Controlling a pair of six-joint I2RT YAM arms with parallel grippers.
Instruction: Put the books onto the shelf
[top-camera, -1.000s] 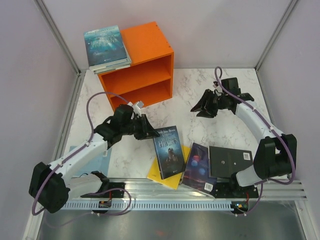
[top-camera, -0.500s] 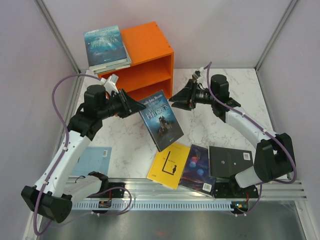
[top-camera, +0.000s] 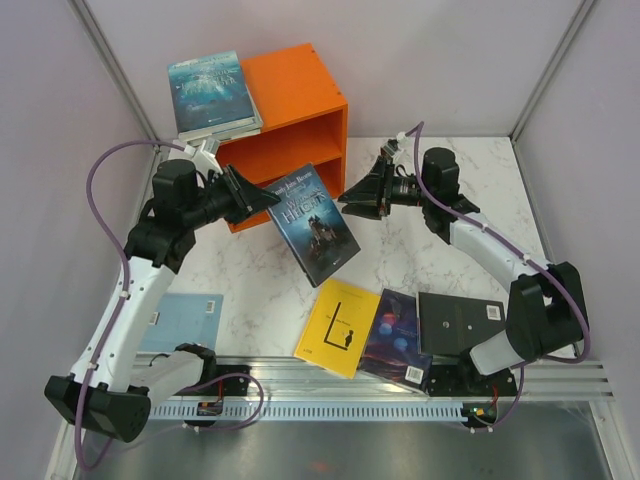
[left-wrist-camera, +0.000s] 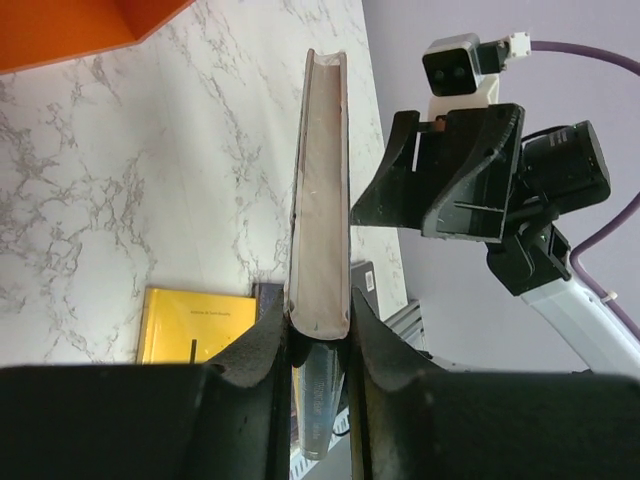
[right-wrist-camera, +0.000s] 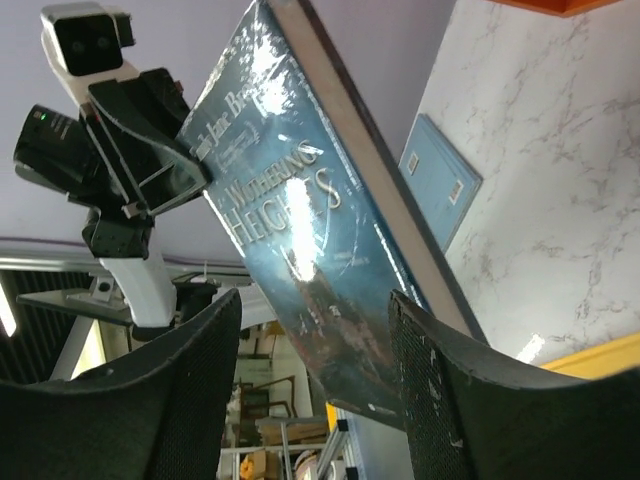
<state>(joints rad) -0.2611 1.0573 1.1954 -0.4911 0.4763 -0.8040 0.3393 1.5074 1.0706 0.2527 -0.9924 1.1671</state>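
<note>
Down by the arms' bases, three of the books are lying on the table: a yellow book, a dark purple book overlapping its edge and carrying a white barcode sticker, and a black book with a small white label I cannot read. Off to the left, a light blue book is lying flat by itself. Farther in, the left gripper is holding a blue-grey hardback up in the air, its jaws pinching narrowly on one edge. The cover is reading "Wuthering Heights", with "Jane Br…" just legible above. The right gripper is facing the book's free side, jaws standing wide and touching nothing I can make out. It looks to me like a mid-air handover or regrasp is under way; next, I would guess, the right jaws need to close on that free edge, or the book needs turning to slide into an opening. At the back, the orange shelf is showing no book in either compartment, while a teal-covered stack is sitting on its top.
</note>
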